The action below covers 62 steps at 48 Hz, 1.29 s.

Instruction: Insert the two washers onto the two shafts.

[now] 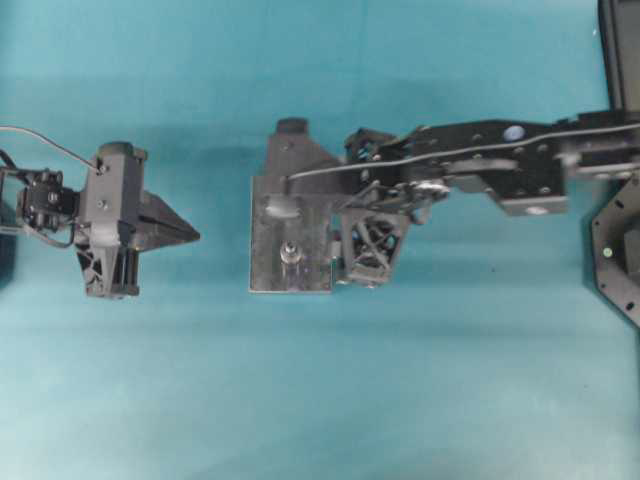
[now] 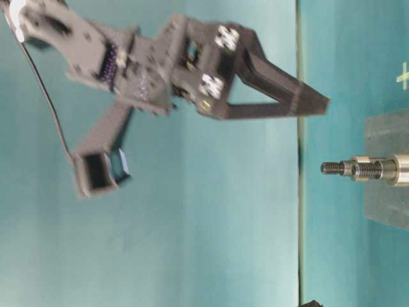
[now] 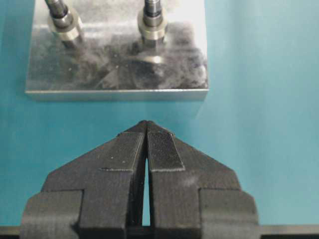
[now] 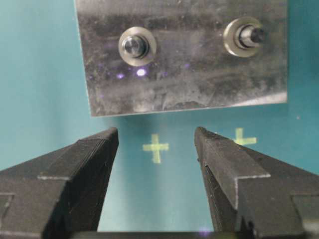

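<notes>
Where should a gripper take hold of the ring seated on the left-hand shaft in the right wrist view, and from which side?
Probably its outer rim, pinched at two opposite points, coming straight down from above. The ring lies flat on the metal plate with the shaft standing through its hole, so the rim alone looks free.

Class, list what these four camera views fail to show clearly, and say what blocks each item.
1. Overhead: the metal plate is partly hidden under the right gripper.
2. Left wrist: both shafts are cut off by the top edge.
</notes>
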Available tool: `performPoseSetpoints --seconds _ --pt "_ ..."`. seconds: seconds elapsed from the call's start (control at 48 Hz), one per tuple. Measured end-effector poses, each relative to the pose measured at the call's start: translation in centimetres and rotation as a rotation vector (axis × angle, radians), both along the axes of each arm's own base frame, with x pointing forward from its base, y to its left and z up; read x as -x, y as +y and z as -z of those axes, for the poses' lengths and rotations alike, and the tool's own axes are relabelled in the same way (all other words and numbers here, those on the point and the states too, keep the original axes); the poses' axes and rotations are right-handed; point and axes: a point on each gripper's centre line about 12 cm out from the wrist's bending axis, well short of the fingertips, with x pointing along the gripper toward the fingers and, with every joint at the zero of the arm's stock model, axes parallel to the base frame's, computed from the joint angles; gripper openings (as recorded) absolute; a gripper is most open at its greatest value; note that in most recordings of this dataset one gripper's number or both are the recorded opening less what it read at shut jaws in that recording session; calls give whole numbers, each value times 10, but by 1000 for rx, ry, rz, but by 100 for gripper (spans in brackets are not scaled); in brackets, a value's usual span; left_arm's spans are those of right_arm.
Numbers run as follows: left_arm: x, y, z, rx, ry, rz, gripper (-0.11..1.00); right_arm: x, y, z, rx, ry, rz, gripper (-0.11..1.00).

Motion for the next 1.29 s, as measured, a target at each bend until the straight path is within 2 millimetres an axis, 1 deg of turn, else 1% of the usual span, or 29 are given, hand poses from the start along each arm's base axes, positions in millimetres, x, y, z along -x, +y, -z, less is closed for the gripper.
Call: performPoseSetpoints --seconds 0.187,0.437,0.646,0.812,1.146,1.291 --pt "0 0 -1 1 -3 -1 0 10 0 -12 7 -95 5 66" --pt "0 0 0 1 -3 -1 0 19 0 -20 9 -191 14 66" --pt "0 0 0 1 -3 -1 0 20 -1 -19 10 -202 16 66" --pt "-1 0 -1 1 -17 -1 0 21 0 -23 11 -237 15 66" --pt "-6 0 -8 1 -103 2 0 34 3 -25 18 -367 16 66" --pt "-5 0 -8 2 -132 2 0 41 3 -18 21 -399 19 66"
